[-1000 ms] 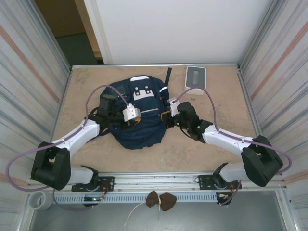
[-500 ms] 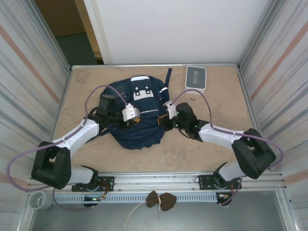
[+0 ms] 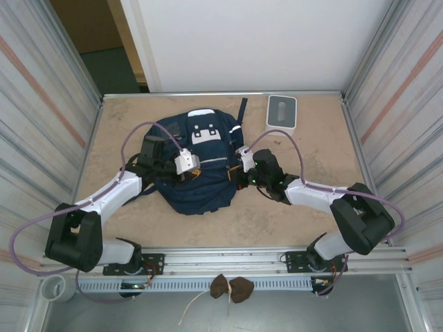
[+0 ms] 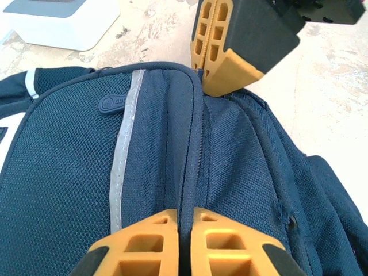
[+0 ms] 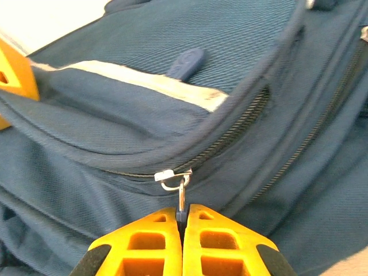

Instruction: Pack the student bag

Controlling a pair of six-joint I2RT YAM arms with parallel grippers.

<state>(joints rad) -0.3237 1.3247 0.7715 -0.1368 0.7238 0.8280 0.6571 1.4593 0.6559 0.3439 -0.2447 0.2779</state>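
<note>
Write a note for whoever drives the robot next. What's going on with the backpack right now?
Left fingers: shut, pinching the backpack fabric right at the zip line.
Right fingers: shut on the zip pull.
The backpack lies in the middle of the table. A white box sits at the far edge, apart from it.
Done: both grips are set at the zip. Nothing is seen packed.
Left: probably work the zip, then pack. I can't tell how far the zip is open.

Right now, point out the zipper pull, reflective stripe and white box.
zipper pull (image 5: 181, 195), right wrist view, thin tab below ring.
reflective stripe (image 4: 124, 149), left wrist view, mid-length.
white box (image 3: 282, 109), top view, dark top panel.
</note>
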